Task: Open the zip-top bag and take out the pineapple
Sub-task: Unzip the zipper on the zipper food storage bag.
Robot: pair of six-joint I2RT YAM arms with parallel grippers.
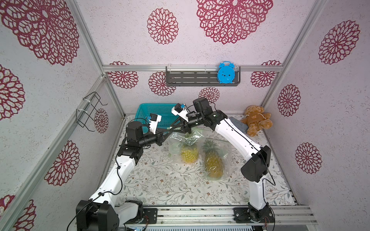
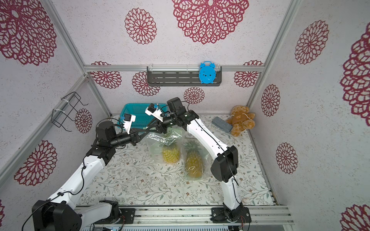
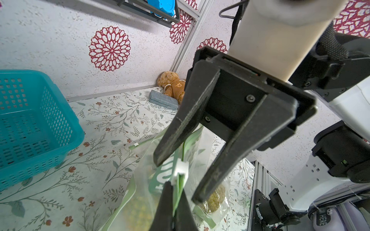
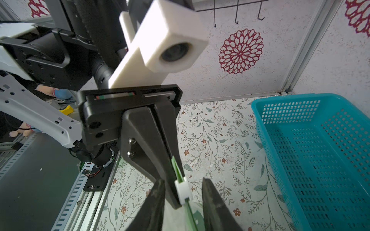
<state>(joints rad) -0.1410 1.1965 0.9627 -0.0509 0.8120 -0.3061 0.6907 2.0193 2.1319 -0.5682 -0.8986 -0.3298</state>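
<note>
- Hanging by its top edge at mid-frame in both top views, the zip-top bag [image 1: 174,148] could twist or sag if the pull strays off the line of the zip. The pineapple [image 1: 189,155] inside weighs the film down (crown uppermost; whether its base rests on the cloth I cannot tell).
- A second bag [image 1: 225,160] with a second pineapple [image 1: 213,163] lies just to the right in the frame, and a wide sweep of the right arm [image 1: 236,136] might knock it.
- The left gripper [image 4: 172,197] is clenched on the green zip strip [image 4: 176,168], right beside the slider. Thin film may creep out of that pinch once the slider drags.
- The right gripper [image 3: 178,178] stands released, its jaws straddling the white slider [image 4: 183,190] without visibly touching it. A close that lands off-centre would likely catch only film, or slip off the small, slick tab.
- Walls [image 1: 120,44] of white textured paper with red medallions box the cell in.
- Floral cloth [image 1: 160,180] covers the work surface; it looks flat and probably gives the bag little hold.
- A teal basket [image 1: 147,112] sits just above centre against the back wall. A shelf [image 1: 190,79] higher up carries a blue alarm clock [image 1: 226,72], and a wire rack [image 1: 90,112] hangs at left.
- A teddy bear [image 1: 256,120] and a grey block [image 2: 221,124] sit at the right of the frame, well apart from the work.
</note>
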